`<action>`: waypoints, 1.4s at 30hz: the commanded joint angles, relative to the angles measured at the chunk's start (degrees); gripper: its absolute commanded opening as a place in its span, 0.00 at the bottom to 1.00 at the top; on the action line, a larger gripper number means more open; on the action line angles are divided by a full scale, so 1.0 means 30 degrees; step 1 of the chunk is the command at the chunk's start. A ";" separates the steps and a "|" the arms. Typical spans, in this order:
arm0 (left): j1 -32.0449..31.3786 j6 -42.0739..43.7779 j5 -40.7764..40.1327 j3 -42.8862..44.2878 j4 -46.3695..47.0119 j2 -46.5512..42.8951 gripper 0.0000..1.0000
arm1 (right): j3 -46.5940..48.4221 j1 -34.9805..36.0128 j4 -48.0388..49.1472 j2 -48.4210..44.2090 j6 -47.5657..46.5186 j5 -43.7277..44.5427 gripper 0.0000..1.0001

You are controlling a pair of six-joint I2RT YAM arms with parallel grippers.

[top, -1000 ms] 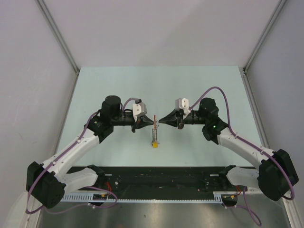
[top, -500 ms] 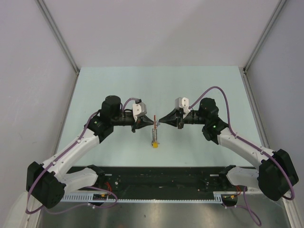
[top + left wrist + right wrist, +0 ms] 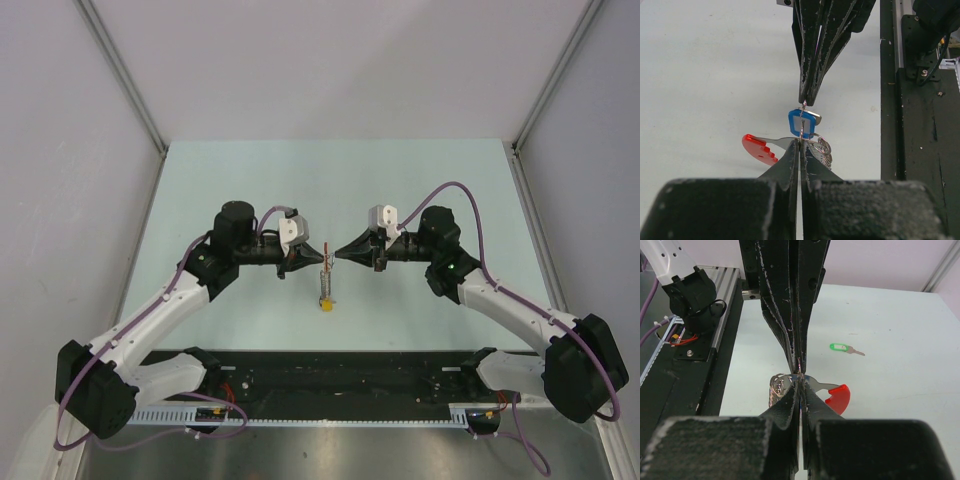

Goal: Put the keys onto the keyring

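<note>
Well, from overhead I have the pale table (image 3: pixel 250 180) with the left arm (image 3: pixel 170 300) and right arm (image 3: pixel 510 300) both bent inward, so their wrists face each other over the middle. The left gripper (image 3: pixel 322 256) and right gripper (image 3: pixel 334 256) meet tip to tip there, almost touching. On my left wrist feed the left gripper's fingers (image 3: pixel 790 165) are pressed tight together on a thin wire loop, and the right gripper comes down from the top of that view, its fingers (image 3: pixel 812 75) pressed together on the same loop. That loop belongs to the keyring (image 3: pixel 325 285), which hangs from the pinch between the two tips with a yellow cap (image 3: pixel 326 303) at its low end; I cannot tell whether that end touches the table. A red piece (image 3: pixel 757 147) sticks out sideways just beside the left tips. The blue key (image 3: pixel 802 122) sits right between the tips, and the wire seems to run through its cap. The green key (image 3: pixel 841 347) lies flat on the table, well apart from the bunch
</note>
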 commanded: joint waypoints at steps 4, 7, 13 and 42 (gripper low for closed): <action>-0.0110 0.0047 -0.0017 0.0191 0.1005 -0.0077 0.00 | 0.0781 0.0078 0.0847 -0.0374 0.0363 -0.0272 0.00; -0.0110 0.0017 -0.0104 0.0162 0.1006 -0.0049 0.00 | 0.0752 0.0107 0.0818 -0.0461 0.0363 -0.0273 0.00; -0.0139 -0.0041 -0.0134 0.0133 0.1122 -0.0077 0.00 | 0.0752 0.0078 0.0817 -0.0403 0.0364 -0.0273 0.00; -0.0110 -0.0012 0.0042 0.0133 0.1123 -0.0077 0.00 | 0.0781 -0.0009 0.0671 -0.0374 0.0334 0.0255 0.00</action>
